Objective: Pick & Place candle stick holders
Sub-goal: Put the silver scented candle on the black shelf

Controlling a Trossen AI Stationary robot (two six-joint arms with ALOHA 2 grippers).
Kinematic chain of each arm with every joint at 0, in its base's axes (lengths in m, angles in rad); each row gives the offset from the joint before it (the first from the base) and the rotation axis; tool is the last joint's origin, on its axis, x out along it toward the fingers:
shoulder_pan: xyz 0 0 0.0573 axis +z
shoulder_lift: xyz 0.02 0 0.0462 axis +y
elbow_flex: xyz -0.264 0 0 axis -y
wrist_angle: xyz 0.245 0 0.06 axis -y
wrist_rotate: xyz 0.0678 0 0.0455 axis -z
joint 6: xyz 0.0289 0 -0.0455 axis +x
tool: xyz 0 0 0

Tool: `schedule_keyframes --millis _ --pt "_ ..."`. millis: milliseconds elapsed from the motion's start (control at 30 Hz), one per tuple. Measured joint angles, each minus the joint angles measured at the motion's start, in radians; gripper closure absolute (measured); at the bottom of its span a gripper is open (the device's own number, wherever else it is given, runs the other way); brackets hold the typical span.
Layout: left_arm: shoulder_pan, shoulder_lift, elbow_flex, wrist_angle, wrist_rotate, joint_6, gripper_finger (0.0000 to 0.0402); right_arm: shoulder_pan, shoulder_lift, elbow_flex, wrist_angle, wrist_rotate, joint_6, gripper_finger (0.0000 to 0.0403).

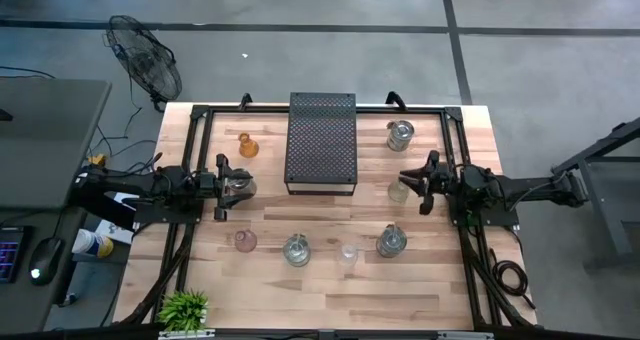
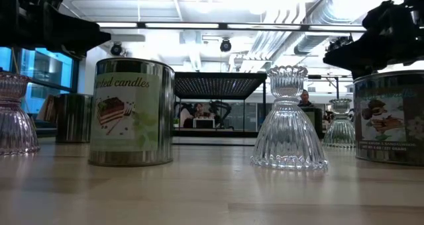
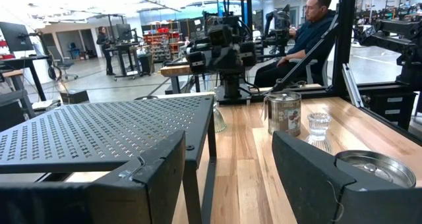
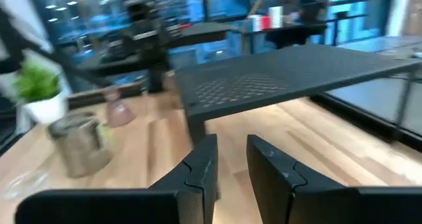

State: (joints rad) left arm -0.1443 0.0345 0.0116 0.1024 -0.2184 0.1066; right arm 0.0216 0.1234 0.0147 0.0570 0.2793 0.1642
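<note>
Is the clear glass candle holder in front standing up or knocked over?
Standing up. In the low view the clear glass candle holder rests on its wide base, cup on top.

Bare wood lies open either side of the black perforated tray (image 1: 322, 143); nearer the front, tins (image 1: 391, 241) and glass holders (image 1: 296, 250) crowd the table.

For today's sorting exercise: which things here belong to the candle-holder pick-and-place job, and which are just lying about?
Job: amber-orange glass holder; pinkish glass holder; clear round glass holder; black perforated rectangular tray, probably the drop spot.
Lying about: small green potted plant; black wire floor fan.
</note>
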Motion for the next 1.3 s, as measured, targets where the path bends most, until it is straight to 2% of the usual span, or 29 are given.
schedule_keyframes --millis 200,333,667,933,1200,1300 --pt "0.0 0.0 0.0 0.0 0.0 0.0 0.0179 0.0 0.0 0.0 0.037 0.071 -0.004 0.0329" --pt "0.0 0.0 0.0 0.0 0.0 0.0 0.0179 -0.002 0.002 0.048 0.014 0.124 -0.004 0.0329" --pt "0.0 0.0 0.0 0.0 0.0 0.0 0.0179 -0.058 0.04 0.271 -0.232 0.222 -0.005 0.0329" --pt "0.0 0.0 0.0 0.0 0.0 0.0 0.0179 -0.186 0.215 0.494 -0.408 0.25 -0.006 0.0329" --pt "0.0 0.0 0.0 0.0 0.0 0.0 0.0179 -0.39 0.452 0.694 -0.577 0.264 -0.007 0.0329" --pt "0.0 0.0 0.0 0.0 0.0 0.0 0.0179 -0.47 0.54 0.754 -0.628 0.235 -0.005 0.0329"
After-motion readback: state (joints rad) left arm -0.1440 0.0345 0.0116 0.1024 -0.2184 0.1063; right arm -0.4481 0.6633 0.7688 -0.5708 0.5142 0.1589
